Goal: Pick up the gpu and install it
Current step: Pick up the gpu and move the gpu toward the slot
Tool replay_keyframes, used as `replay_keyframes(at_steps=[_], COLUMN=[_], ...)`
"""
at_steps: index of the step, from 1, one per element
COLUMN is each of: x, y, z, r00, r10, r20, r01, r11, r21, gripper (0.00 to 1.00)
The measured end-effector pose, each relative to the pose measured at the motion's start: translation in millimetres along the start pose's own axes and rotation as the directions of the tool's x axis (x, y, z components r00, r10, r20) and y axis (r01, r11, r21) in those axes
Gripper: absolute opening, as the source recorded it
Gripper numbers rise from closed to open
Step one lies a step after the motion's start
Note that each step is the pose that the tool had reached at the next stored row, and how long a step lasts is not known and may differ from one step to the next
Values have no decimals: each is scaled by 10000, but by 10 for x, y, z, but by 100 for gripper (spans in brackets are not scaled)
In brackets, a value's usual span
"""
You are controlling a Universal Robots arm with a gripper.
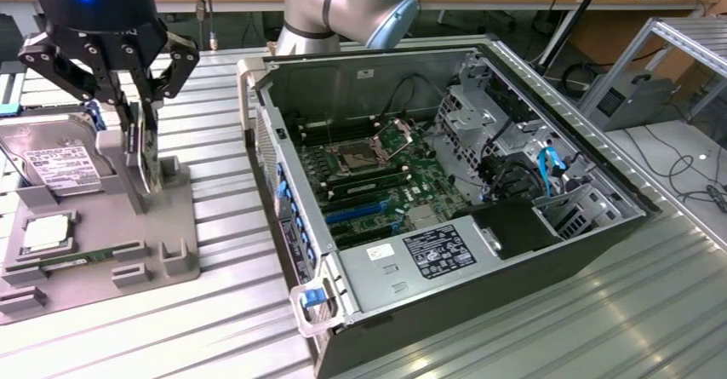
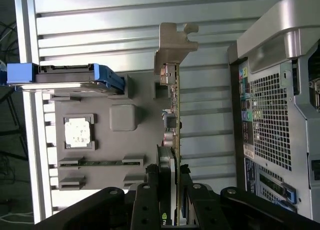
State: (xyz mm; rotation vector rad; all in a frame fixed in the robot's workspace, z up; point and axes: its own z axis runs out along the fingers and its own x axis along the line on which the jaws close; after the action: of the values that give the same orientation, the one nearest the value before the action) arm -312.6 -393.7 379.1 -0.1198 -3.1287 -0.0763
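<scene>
Hard drive [image 1: 51, 162] leaning at nine o'clock on the grey holder [image 1: 170, 230]. Just right of it, gripper [image 1: 134, 111] partly closed, fingers pinching the gpu [image 2: 175, 135] by both flat faces. Card stands on its thin edge over the holder; lifted or seated, can't tell. Long axis level, silver bracket [image 2: 172, 44] pointing away from the fingers, parallel to the rear of the open computer case [image 1: 352, 77] at three o'clock.

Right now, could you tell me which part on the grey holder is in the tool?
The gpu, the dark card standing on edge in the tool; the hard drive, processor and memory stick sit apart, untouched.
</scene>
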Motion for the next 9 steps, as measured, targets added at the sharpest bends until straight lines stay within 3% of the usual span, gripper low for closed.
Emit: replay_keyframes(at_steps=[9], x=[1], y=[5], z=[-115], r00=[10000], r10=[0], r20=[0], r01=[0], r11=[10000], r21=[0], gripper=[27])
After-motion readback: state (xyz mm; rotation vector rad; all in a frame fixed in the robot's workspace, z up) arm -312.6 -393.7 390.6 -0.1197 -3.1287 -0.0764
